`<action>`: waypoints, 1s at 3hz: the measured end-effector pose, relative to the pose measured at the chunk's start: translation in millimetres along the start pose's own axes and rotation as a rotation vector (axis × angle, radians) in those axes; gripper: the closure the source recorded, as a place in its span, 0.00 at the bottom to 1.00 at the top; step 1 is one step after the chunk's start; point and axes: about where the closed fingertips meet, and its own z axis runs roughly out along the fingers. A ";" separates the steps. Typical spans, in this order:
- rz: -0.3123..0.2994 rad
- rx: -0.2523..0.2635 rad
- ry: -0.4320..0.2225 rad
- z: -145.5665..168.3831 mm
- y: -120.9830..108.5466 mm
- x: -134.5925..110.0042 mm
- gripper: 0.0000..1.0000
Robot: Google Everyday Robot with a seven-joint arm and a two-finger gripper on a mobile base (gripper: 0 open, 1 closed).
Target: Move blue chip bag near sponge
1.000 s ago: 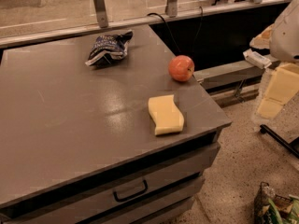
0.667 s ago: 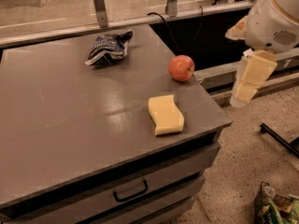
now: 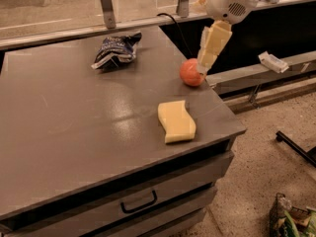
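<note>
Lying crumpled at table (image 3: pixel 74 132) far edge, well apart from sponge (image 3: pixel 176 121), blue chip bag (image 3: pixel 116 50) appeared light, soft & slippery, best grasp pt judged a raised fold; gripper (image 3: pixel 203 67) hung just above apple (image 3: pixel 190 75), fully open.

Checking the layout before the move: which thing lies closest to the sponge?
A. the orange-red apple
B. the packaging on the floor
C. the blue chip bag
A: the apple sits just beyond the sponge, while the blue chip bag lies far back on the table; the gripper hangs right by the apple.
</note>
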 end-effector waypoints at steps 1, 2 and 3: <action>-0.019 0.011 -0.132 22.7 -36.4 -45.1 0.00; -0.016 -0.009 -0.256 50.4 -56.5 -93.0 0.00; -0.016 -0.009 -0.256 50.6 -56.5 -93.1 0.00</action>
